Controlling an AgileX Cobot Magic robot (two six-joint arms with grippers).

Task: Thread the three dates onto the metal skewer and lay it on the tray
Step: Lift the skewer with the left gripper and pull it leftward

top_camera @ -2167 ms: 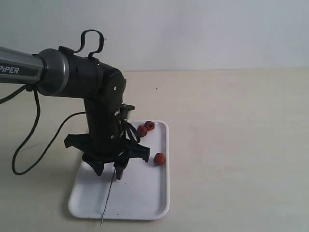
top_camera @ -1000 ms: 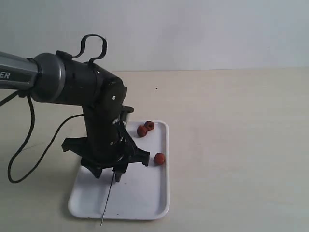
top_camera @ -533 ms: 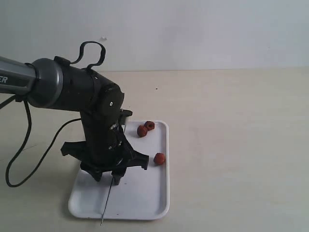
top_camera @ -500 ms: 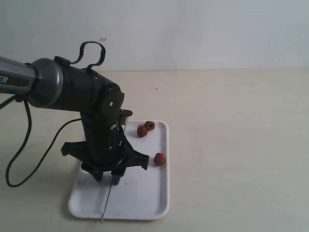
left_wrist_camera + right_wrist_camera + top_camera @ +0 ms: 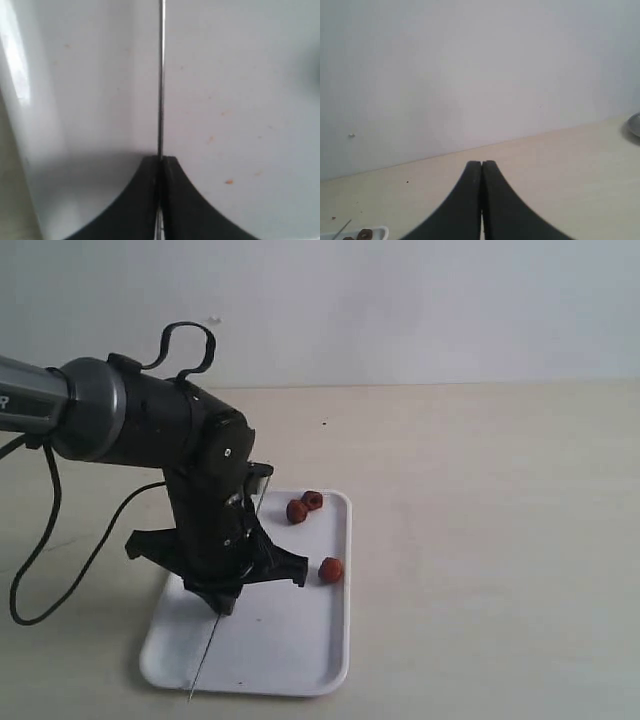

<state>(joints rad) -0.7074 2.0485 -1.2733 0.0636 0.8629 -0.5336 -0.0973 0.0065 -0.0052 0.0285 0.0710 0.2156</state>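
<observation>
The left tool [image 5: 222,602] stands over the tray [image 5: 300,650], clenched on the metal skewer [image 5: 204,658]; the left wrist view shows the thin rod pinched between the two black fingertips [image 5: 172,167] and running out over the tray's white floor; its free end reaches past the tray's near rim, above the tabletop [image 5: 480,540]; whether the rod is clear of the tray floor I cannot tell. The three dates [image 5: 297,511] lie loose in the tray, none on the rod; two sit just beside each other at the tray's far right corner, and the third date [image 5: 330,569] lies close to the tray's right rim, about midway along it. The right tool [image 5: 481,165] shows only in its own wrist view, pressed shut on nothing, well apart from the tray.

By my reading the task is at its opening step: the skewer is grasped; picking up each date, threading all three and laying the loaded skewer on the tray are all left to do.
</observation>
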